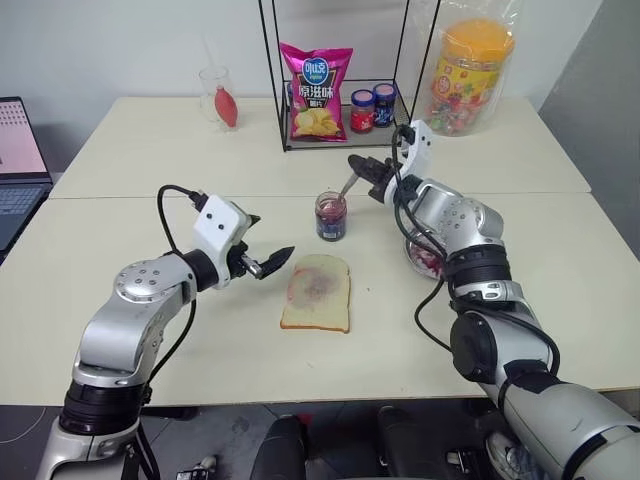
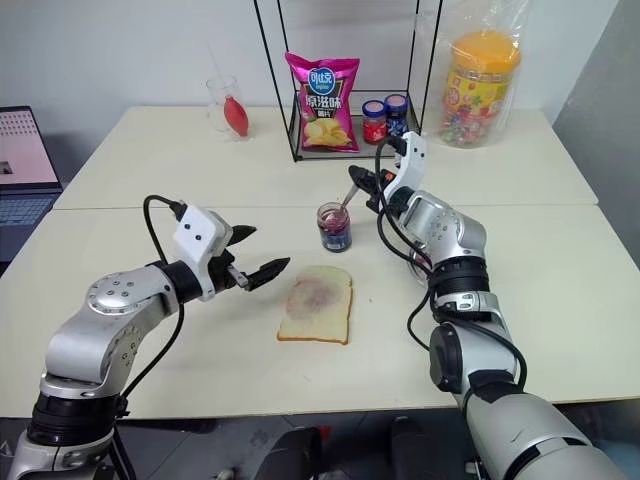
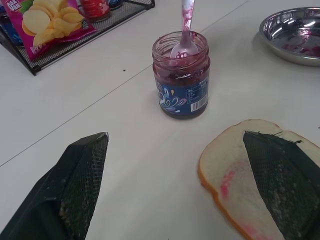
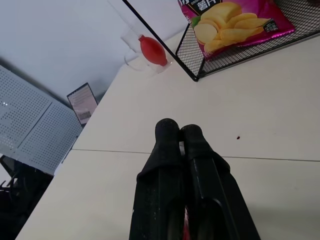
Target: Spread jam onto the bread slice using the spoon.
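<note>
The jam sits in a small clear jar (image 1: pixel 331 216) with a blue label, standing mid-table just behind the bread slice (image 1: pixel 316 292). The bread lies flat and carries a pinkish-purple smear. The spoon (image 1: pixel 347 187) stands tilted with its bowl inside the jar (image 3: pixel 181 75) and its slim handle rising toward the back right. My right gripper (image 1: pixel 358 164) is shut on the top of that handle, above and behind the jar. My left gripper (image 1: pixel 265 241) hovers open just left of the bread with nothing between its fingers (image 3: pixel 80 190).
A steel bowl (image 3: pixel 295 32) smeared with jam sits right of the jar, partly behind my right arm. At the back stands a wire rack (image 1: pixel 340 135) with a chip bag and two small lidded jars. A candy tub (image 1: pixel 468 75) stands back right, a glass (image 1: pixel 217 95) back left.
</note>
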Controlling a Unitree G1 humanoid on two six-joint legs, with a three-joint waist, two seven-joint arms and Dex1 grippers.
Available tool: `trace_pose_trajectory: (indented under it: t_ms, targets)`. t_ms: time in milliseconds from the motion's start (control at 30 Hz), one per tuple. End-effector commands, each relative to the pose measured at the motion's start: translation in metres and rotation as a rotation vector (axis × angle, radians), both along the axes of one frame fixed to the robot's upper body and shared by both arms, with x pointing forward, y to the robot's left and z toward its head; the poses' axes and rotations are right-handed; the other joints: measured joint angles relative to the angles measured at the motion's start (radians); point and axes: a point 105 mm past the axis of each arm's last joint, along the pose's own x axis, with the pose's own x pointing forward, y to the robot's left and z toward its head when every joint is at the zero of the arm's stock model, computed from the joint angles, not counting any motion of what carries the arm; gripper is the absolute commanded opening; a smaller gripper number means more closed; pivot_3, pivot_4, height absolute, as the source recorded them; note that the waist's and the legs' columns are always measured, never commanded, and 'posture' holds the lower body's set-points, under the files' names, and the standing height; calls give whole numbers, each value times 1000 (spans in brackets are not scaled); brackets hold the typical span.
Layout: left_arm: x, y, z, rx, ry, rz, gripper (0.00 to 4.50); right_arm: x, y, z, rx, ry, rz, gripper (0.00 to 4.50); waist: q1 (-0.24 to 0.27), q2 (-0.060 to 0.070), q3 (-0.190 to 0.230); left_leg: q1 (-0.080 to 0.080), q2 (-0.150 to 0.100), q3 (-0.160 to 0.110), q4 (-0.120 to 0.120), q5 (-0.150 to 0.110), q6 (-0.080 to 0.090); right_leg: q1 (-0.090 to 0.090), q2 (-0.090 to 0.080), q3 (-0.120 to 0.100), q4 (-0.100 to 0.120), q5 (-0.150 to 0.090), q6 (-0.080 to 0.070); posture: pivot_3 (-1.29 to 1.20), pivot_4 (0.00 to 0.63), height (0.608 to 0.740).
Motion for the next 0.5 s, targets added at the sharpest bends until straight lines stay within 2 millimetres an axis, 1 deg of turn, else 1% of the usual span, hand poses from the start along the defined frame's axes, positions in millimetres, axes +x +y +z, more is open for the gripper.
trace_pose_trajectory:
  t_ms: [33,300,500]
  targets:
    - [1,-3,9,0,-40,-11,4500,-1,4,24,56,-40,11,6,0,0,0,0,0,0,0,0,0,0,0,0,0,0,0,0,150,740]
    - [2,-2,9,-2,-44,-9,4500,2,-1,24,109,6,-9,6,0,0,0,0,0,0,0,0,0,0,0,0,0,0,0,0,150,740]
    - [4,-3,10,-6,-52,-12,4500,4,-7,28,143,22,-28,6,0,0,0,0,0,0,0,0,0,0,0,0,0,0,0,0,150,740]
